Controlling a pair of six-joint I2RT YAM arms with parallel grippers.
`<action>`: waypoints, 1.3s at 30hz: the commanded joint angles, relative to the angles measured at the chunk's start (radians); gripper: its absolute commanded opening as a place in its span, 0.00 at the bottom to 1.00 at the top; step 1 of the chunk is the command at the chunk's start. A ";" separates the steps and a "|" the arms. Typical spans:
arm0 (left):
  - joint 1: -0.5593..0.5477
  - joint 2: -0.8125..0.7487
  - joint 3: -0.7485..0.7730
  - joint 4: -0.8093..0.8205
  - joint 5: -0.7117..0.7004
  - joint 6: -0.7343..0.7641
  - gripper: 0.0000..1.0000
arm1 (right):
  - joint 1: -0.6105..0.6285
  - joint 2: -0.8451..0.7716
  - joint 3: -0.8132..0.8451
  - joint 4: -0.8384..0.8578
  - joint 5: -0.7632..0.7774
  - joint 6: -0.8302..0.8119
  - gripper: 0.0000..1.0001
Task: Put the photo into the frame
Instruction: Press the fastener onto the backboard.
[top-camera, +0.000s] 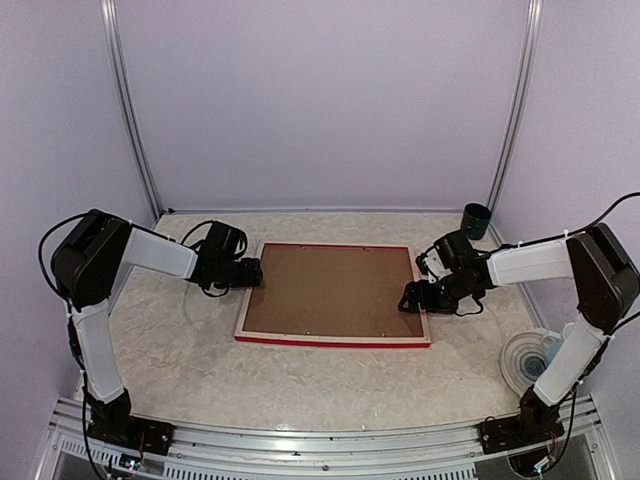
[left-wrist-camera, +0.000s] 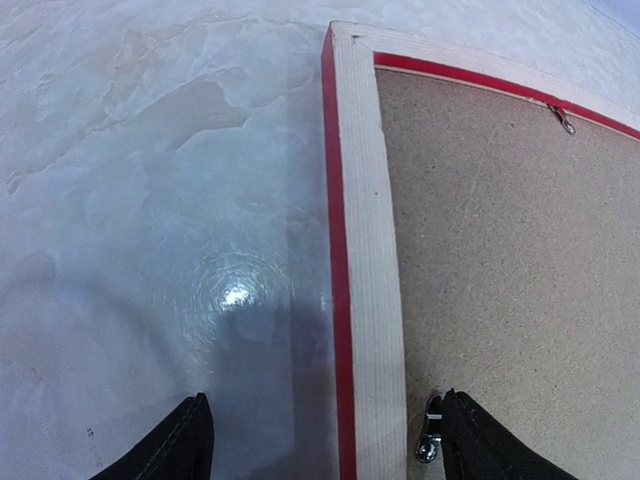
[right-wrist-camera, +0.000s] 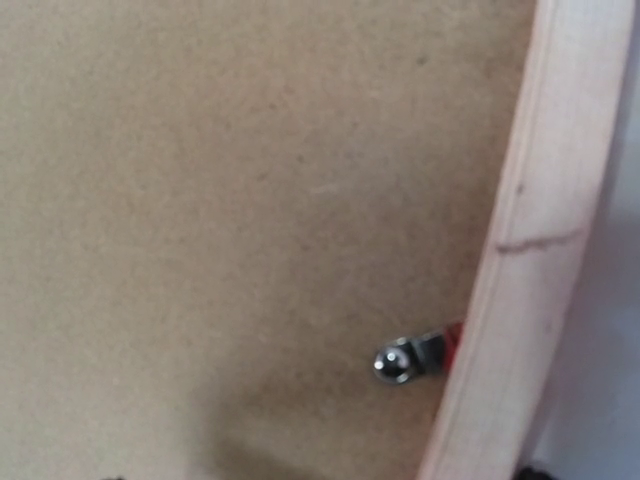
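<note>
Frame (top-camera: 330, 342) is laid face down, backing board (top-camera: 330, 290) uppermost. Left gripper (left-wrist-camera: 322, 400) is set astride its edge, right gripper (top-camera: 413, 298) over a clip (right-wrist-camera: 405, 358), presumably for fastening; both sets of jaws are held apart.

Bare worktop (top-camera: 330, 385) lies open across the lower centre, below the frame (top-camera: 330, 342). The left hand (top-camera: 252, 272) and right hand (top-camera: 408, 298) block its short sides; a dark cup (top-camera: 477, 220) stands upper right.
</note>
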 joint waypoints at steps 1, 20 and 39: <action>-0.024 0.041 -0.011 -0.124 -0.004 0.006 0.77 | 0.011 0.009 0.003 0.016 0.005 0.005 0.84; -0.046 0.050 0.003 -0.189 -0.119 0.011 0.69 | 0.010 0.007 -0.004 0.018 0.006 0.005 0.84; -0.059 0.066 0.009 -0.190 -0.126 0.013 0.63 | 0.011 0.021 0.003 0.018 0.001 0.004 0.84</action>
